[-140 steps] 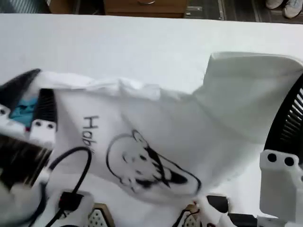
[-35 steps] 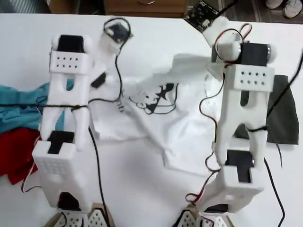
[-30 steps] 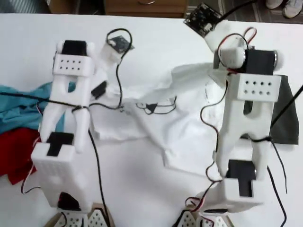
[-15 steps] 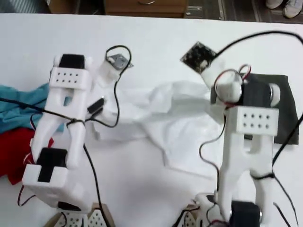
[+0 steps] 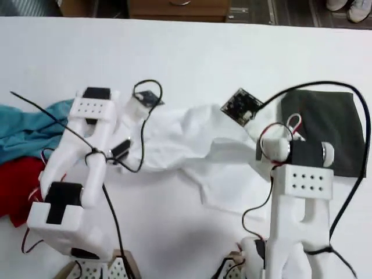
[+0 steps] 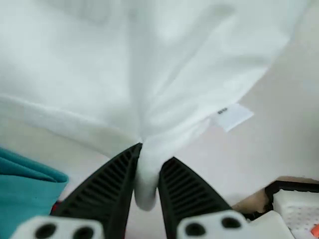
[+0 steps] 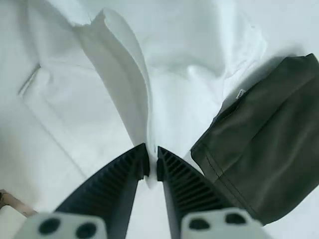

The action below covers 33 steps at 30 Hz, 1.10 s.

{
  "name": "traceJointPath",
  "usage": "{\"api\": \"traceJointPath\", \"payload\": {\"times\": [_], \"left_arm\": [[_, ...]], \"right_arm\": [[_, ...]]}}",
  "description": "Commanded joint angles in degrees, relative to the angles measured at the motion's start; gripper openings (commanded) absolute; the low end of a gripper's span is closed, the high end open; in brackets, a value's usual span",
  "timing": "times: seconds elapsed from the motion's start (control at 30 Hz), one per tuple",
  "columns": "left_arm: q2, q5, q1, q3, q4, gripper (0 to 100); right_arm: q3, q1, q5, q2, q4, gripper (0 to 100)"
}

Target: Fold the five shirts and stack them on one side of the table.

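Observation:
A white shirt lies bunched across the middle of the table, its print hidden. My left gripper is at the shirt's left end. In the left wrist view this gripper is shut on a fold of the white shirt. My right gripper is at the shirt's right side. In the right wrist view this gripper is shut on a ridge of the white shirt. A folded dark grey shirt lies flat at the right, also seen as the dark grey shirt beside the right fingers.
A teal shirt and a red shirt lie crumpled at the table's left edge. The teal shirt sits close beside the left gripper. A white tag sticks out from the shirt's hem. The bare tabletop stretches behind the shirts.
Both arms have drawn back toward the table's front with the white shirt in their grips. The printed face has folded out of sight, and the dark grey shirt is more exposed.

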Motion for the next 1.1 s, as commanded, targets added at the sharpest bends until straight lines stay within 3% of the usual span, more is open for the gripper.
{"api": "traceJointPath", "payload": {"times": [0.0,0.43,0.63,0.83,1.07], "left_arm": [[-3.3,-0.6,0.4,1.5,-3.6,2],[-3.3,-0.2,-1.9,-1.6,-8.3,2],[0.0,-0.7,-4.4,4.4,-13.1,2],[6.9,-0.6,-4.1,5.1,-12.7,2],[6.9,-0.7,-4.0,3.2,-8.4,2]], "right_arm": [[3.1,1.0,0.4,-3.1,-2.9,2.1],[9.9,1.0,0.4,-5.4,-12.4,2.1],[13.5,0.9,0.9,-6.3,-13.1,2.1],[20.7,1.0,7.4,-6.8,-13.0,2.1],[21.5,1.1,7.9,-6.8,-12.8,2.4]]}}
